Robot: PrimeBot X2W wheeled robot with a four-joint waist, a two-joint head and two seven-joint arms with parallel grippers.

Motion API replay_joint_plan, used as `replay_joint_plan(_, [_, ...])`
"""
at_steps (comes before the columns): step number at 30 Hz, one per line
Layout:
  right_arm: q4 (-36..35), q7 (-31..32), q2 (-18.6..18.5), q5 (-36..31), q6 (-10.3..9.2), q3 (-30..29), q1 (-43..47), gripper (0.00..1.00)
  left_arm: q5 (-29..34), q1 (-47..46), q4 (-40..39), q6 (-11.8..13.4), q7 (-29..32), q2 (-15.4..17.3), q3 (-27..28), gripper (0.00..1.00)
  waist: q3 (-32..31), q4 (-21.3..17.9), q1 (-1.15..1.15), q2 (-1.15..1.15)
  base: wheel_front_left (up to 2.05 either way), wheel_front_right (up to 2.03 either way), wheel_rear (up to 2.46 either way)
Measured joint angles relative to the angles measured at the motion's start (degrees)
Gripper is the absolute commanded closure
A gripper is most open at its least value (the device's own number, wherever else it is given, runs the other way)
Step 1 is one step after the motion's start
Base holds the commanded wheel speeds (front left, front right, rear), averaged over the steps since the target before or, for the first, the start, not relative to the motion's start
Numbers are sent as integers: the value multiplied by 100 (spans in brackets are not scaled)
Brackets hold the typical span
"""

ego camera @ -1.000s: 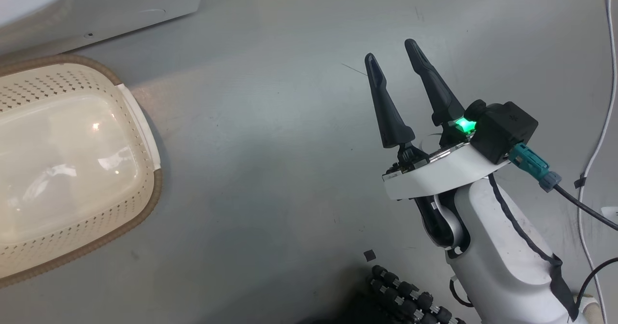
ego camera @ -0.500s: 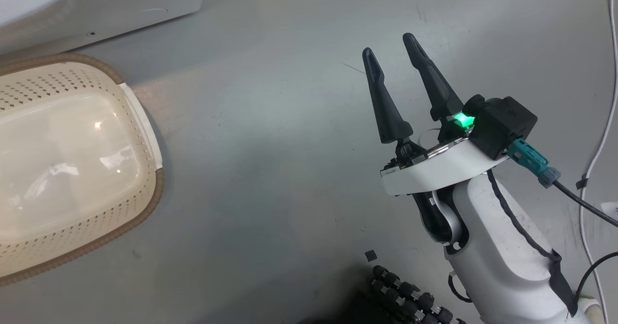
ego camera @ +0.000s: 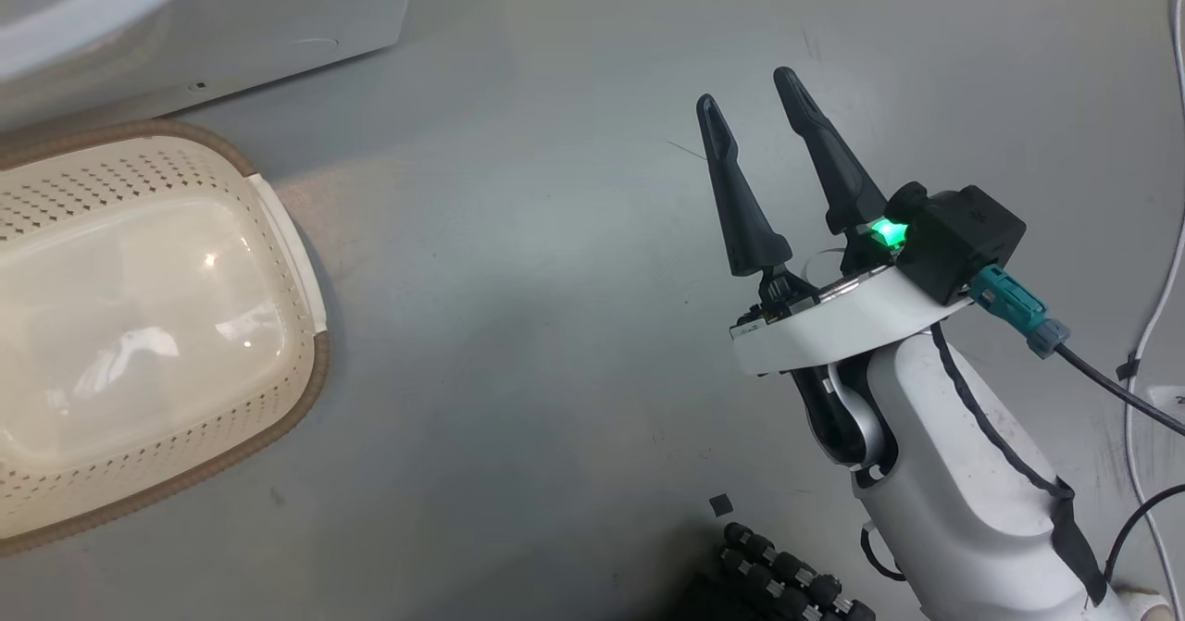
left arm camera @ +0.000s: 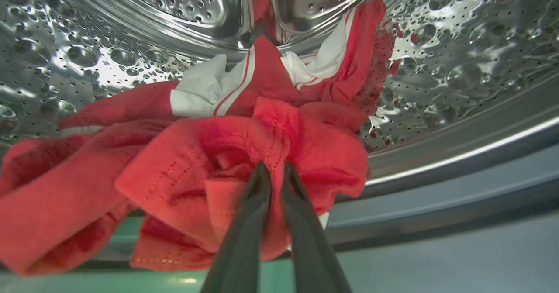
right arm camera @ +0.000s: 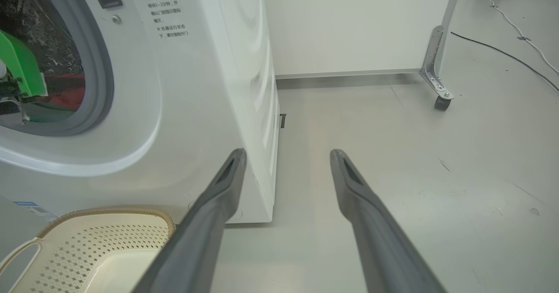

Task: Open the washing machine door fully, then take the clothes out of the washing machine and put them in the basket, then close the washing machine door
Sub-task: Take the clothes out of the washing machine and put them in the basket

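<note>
In the left wrist view, the red clothes (left arm camera: 196,162) with white trim lie in the perforated steel drum (left arm camera: 458,66) of the washing machine (right arm camera: 196,87). My left gripper (left arm camera: 274,170) is shut on a fold of the red fabric, fingers nearly touching. The right wrist view shows a green part of the left arm (right arm camera: 22,70) inside the drum opening, with red cloth (right arm camera: 65,94) behind it. My right gripper (ego camera: 750,103) hangs open over the floor with nothing between its fingers (right arm camera: 227,175). The cream basket (ego camera: 139,325) stands in front of the machine with nothing in it. The door is out of view.
A white wall panel on a castor (right arm camera: 443,103) stands right of the machine. Cables (ego camera: 1148,325) run along the floor at the right. My wheeled base (ego camera: 787,575) shows at the head view's bottom edge. Grey floor lies between basket and right arm.
The head camera shifted a little, moving the basket and machine base rightward and down in view. The right gripper rose slightly and stays open.
</note>
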Motion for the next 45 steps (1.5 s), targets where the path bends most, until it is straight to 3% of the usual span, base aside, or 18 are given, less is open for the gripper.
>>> replay_joint_plan(13, [204, 0, -4, -181, 9, 30, 4, 0, -16, 829, -383, -221, -1314, -274, 42, 100, -472, 221, 0, 0, 0, 0, 0])
replay_joint_plan(29, [630, 0, -13, -536, 8, -285, 403, 0, -65, 2565, -1121, -209, -2594, -853, 30, 100, -1263, 595, 0, 0, 0, 0, 0])
replay_joint_plan(45, [888, 1, -14, -670, 67, -537, 934, 0, 3, 3373, -2359, 24, -2822, -1247, -162, 100, -2185, 1076, 0, 0, 0, 0, 0])
